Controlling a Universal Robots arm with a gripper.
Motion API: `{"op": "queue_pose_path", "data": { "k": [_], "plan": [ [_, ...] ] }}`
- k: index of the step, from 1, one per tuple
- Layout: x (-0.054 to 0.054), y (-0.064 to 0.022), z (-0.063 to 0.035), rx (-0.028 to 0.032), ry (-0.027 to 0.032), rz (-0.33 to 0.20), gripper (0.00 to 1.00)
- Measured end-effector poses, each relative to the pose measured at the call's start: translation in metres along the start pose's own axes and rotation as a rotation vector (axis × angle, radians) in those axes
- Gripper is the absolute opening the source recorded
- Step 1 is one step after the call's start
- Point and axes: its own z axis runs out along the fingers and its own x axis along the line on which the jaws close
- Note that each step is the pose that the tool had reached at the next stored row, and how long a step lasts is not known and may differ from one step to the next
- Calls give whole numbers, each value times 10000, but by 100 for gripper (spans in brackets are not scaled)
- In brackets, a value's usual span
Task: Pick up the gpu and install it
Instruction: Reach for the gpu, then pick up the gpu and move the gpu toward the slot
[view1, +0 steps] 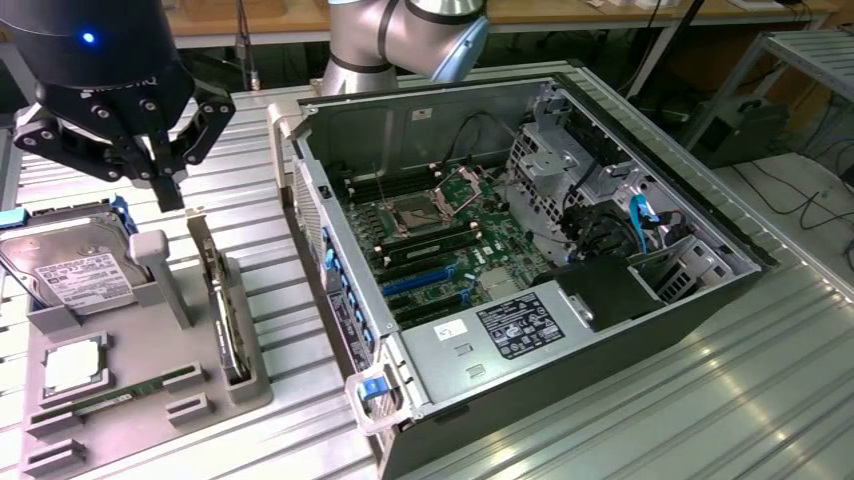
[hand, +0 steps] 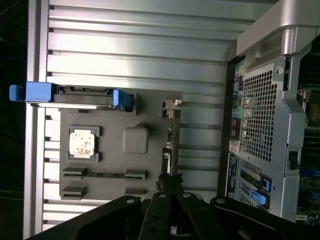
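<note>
Grey tray on the ribbed metal table (view1: 747, 400) is holding a thin dark gpu card (view1: 227, 320) on edge, probably stiff, light, breakable: pinch its top edge. Black gripper (view1: 170, 200), closed and empty, is hovering above.

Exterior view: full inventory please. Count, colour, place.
computer case: 1, black and silver, open, exterior view's right
tray: 1, grey, exterior view's left of the case
hard drive: 1, silver with white label, tray end nearest the end effector
gpu: 1, dark, on edge in the tray slot nearest the case
processor: 1, silver, square tray pocket
memory stick: 1, green, tray's other end
table: 1, silver, slatted, under everything
arm: 1, grey, behind the case
end effector: 1, black, shut, empty, above the gpu's end
</note>
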Motion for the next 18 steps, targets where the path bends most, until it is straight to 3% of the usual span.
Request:
{"op": "queue_pose_path", "data": {
  "k": [14,18],
  "plan": [
    [1,-1,0,1,1,-5,11],
    [1,-1,0,0,1,-5,36]
  ]
}}
